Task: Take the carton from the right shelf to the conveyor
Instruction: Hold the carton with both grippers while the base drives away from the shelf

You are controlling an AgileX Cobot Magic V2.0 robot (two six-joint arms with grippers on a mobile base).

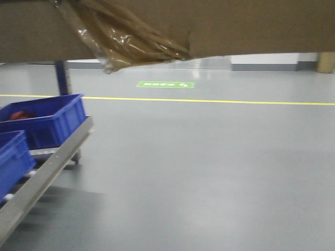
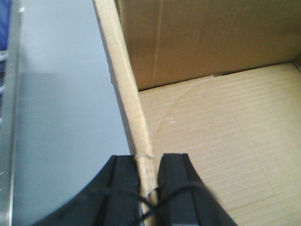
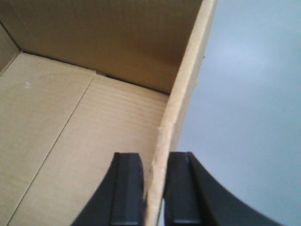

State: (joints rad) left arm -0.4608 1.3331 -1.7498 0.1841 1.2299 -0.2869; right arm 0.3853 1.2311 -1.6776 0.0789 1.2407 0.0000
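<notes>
An open brown carton [image 1: 241, 26] fills the top of the front view, held up off the floor, with loose brown tape [image 1: 131, 42] hanging from its underside. My left gripper [image 2: 148, 162] is shut on the carton's left wall [image 2: 127, 94], one finger inside and one outside. My right gripper [image 3: 154, 162] is shut on the carton's right wall [image 3: 186, 89] the same way. The carton's inside is bare cardboard in both wrist views. The conveyor [image 1: 47, 167] with metal side rail runs along the lower left of the front view.
Two blue crates [image 1: 49, 120] sit on the conveyor at the left; the farther one holds something red. A grey floor with a yellow line [image 1: 209, 101] and a green floor marking [image 1: 165, 84] stretches ahead. A blue post [image 1: 62, 77] stands at the back left.
</notes>
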